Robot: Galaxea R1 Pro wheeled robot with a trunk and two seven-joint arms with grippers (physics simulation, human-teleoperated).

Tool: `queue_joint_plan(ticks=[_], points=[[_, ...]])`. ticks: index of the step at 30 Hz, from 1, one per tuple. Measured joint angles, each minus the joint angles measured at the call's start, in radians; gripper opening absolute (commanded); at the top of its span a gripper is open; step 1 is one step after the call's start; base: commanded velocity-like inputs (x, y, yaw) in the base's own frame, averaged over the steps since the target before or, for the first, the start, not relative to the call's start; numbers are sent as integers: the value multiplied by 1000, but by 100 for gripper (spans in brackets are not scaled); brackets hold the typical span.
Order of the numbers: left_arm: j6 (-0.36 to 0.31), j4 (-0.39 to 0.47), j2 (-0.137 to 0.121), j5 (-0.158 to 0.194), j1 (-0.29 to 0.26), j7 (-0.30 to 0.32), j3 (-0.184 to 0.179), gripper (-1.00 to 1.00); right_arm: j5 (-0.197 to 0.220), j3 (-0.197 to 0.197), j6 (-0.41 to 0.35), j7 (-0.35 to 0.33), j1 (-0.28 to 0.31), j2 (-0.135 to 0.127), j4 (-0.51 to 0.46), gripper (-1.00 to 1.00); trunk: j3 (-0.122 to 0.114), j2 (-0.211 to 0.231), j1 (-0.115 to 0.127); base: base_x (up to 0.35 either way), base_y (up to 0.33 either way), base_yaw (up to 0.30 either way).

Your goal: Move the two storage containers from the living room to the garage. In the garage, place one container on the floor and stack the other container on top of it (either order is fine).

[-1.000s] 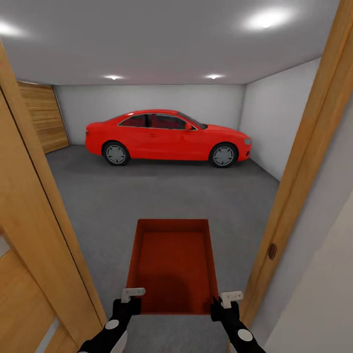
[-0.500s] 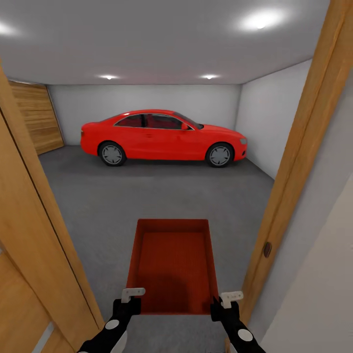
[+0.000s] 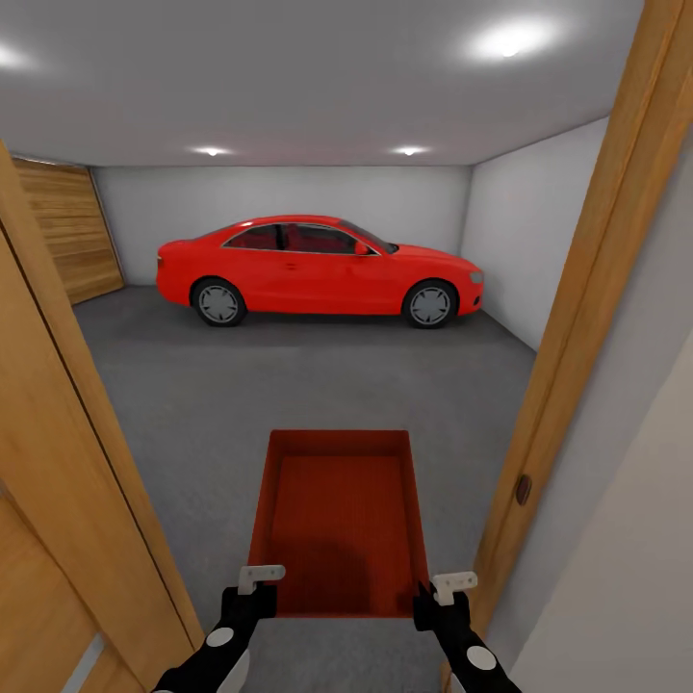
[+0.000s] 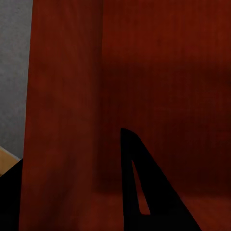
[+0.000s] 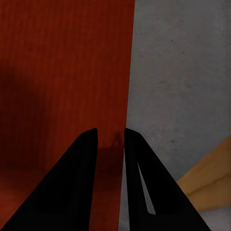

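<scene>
While the robot stands in a doorway, its left gripper [image 3: 258, 589] and right gripper [image 3: 439, 597] each pinch a near corner of the red box [image 3: 339, 520]. Both are nearly closed on the thin walls, one finger inside and one outside. The box hangs out in front, above the grey floor [image 3: 289, 385]. It looks stiff and light, but smooth, so holding both sides seems safest. Far off, a red car [image 3: 318, 268] is parked.
</scene>
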State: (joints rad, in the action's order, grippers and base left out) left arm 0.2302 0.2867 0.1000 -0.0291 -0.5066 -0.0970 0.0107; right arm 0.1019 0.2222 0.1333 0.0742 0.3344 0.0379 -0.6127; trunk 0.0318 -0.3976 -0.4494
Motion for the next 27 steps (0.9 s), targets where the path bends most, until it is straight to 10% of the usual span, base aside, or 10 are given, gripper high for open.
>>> queue_joint_plan(ticks=[27], points=[[0, 0, 0, 0, 0, 0, 0, -100, 1, 1, 0, 1, 0, 0, 0, -100, 0, 0, 0, 79, 0, 0]])
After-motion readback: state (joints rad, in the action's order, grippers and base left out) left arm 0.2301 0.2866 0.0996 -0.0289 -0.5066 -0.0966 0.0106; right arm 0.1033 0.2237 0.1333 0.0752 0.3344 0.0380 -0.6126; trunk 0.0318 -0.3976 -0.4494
